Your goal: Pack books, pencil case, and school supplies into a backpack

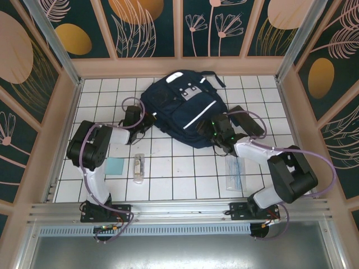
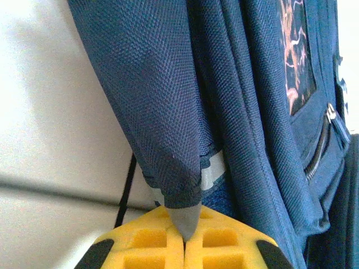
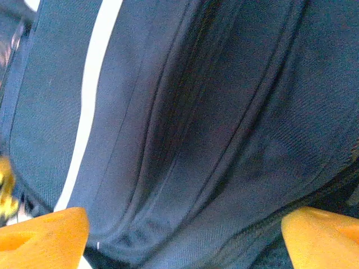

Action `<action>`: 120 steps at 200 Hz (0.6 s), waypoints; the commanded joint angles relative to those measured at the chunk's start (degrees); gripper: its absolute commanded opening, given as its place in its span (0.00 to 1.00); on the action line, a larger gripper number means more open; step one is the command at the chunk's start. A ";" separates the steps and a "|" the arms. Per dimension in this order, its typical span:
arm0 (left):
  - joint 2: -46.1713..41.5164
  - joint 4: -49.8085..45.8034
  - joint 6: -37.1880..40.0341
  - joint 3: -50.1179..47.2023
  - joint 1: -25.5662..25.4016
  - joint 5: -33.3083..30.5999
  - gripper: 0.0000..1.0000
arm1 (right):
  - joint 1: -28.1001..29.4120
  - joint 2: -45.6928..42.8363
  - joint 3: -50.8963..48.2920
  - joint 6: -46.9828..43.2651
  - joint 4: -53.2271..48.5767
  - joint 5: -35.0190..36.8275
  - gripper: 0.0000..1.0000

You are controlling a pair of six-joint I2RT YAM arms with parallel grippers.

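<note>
**Packing hardly begun: bag being gripped, supplies lying outside it**

The backpack [image 1: 179, 106] is lying flat near the far edge of the table [image 1: 185, 179], roughly midway between the left and right edges. From overhead it is looking closed, so opening it is probably the step in hand. Whether the books are already inside cannot be told.

The left gripper [image 2: 184, 238] is pinching a grey-tipped fold of the backpack's blue fabric at the bag's left side, with its fingers pressed fully together on it. The right gripper [image 3: 182, 235] is sitting against the bag's near-right side with its fingers spread wide. Fabric and a zip line are lying between them, and nothing is being pinched there.

Everything else is waiting outside the bag. The clear sleeve [image 1: 235, 175] is lying near the near-right corner, just beside the right forearm. A dark oblong, seemingly the pencil case [image 1: 249, 120], is resting just right of the backpack under a loop of cable. The tube-like packet [image 1: 138, 168] and the pale-teal card [image 1: 115, 166] are lying side by side toward the near-left, just beside the left arm.

Bare tiles are lying open between the backpack and the near edge, giving both arms room to work. The side walls are crowding both elbows at the left and right edges. The far wall is leaving little room behind the bag.
</note>
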 commanded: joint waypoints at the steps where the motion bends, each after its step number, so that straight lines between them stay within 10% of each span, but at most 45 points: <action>1: -4.58 2.43 -4.59 -5.37 -2.40 3.22 0.00 | -3.32 4.07 3.69 -5.36 7.01 3.19 0.84; 54: -9.15 3.62 -10.02 -6.74 -9.80 0.65 0.00 | -2.76 7.79 14.72 -13.14 -2.46 4.75 0.81; 120: -14.35 5.63 -13.70 -3.36 -10.52 -2.34 0.00 | 7.94 -9.20 7.28 -13.86 -14.25 2.71 0.84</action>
